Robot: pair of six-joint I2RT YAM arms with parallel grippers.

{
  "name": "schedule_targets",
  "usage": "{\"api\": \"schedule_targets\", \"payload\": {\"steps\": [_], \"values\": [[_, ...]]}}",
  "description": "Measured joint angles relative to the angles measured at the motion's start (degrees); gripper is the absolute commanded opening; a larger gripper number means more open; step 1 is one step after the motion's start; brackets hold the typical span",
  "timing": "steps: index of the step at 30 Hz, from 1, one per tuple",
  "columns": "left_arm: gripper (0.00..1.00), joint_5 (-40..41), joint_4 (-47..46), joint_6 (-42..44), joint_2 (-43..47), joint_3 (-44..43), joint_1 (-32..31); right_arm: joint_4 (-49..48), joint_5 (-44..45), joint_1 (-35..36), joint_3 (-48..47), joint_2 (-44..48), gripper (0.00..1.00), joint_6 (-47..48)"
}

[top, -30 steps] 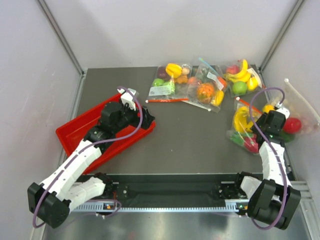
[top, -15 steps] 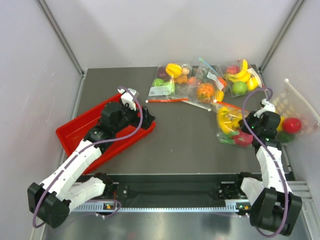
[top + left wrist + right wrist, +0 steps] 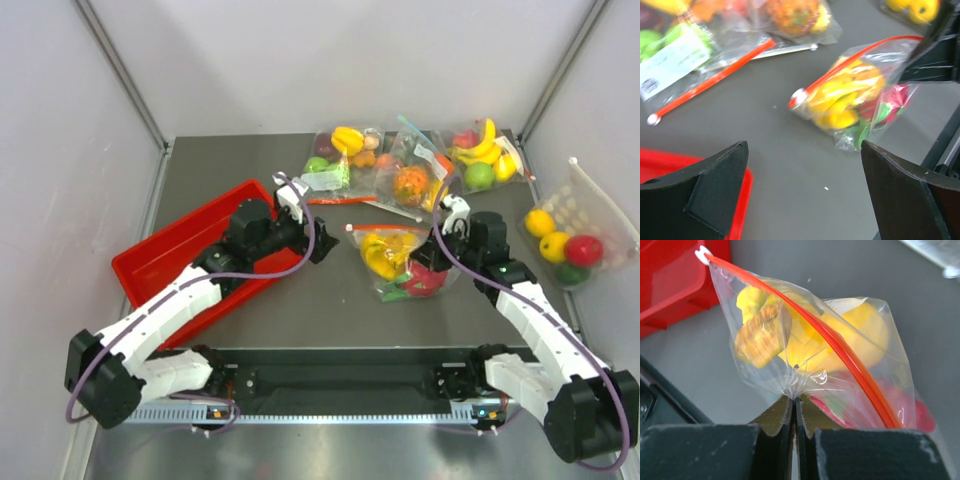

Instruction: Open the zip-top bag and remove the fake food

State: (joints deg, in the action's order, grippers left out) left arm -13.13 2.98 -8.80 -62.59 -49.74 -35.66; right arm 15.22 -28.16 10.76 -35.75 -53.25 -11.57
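The right arm's fingers [image 3: 795, 409] are pressed together on a pinch of clear plastic at the side of the zip-top bag [image 3: 400, 262], which sits at the middle of the dark bench [image 3: 330, 300], between the two arms. The bag's red-orange zip strip [image 3: 840, 355] runs in one line across the right wrist view, ending at a small white tab [image 3: 702, 254]. The fake food [image 3: 847, 97] is inside the bag: a yellow banana [image 3: 383, 253] and other yellow pieces lie beside a pink-red dragon fruit [image 3: 425, 278] with green tips. The left arm's fingers [image 3: 318, 245] are spread wide and hold nothing; they point at the bag from just beside it. Behind the left arm a red tray [image 3: 150, 262] lies on the bench's left side. Three more clear bags of plastic fruit [image 3: 410, 165] are heaped along the far edge, and a dotted pouch [image 3: 575, 235] with fruit lies at the right.
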Motion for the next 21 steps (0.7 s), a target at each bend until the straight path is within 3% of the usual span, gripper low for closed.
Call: {"api": "schedule_targets", "payload": {"steps": [18, 21], "values": [[0.99, -7.23, -6.88, 8.35, -18.82, -5.7, -4.85, -1.73, -4.52, 7.15, 0.02, -1.9, 0.0, 2.75], [0.88, -7.45, -7.06, 9.27, -19.98, -5.88, -4.83, -1.27, -5.29, 7.23, 0.02, -0.61, 0.0, 3.1]]}}
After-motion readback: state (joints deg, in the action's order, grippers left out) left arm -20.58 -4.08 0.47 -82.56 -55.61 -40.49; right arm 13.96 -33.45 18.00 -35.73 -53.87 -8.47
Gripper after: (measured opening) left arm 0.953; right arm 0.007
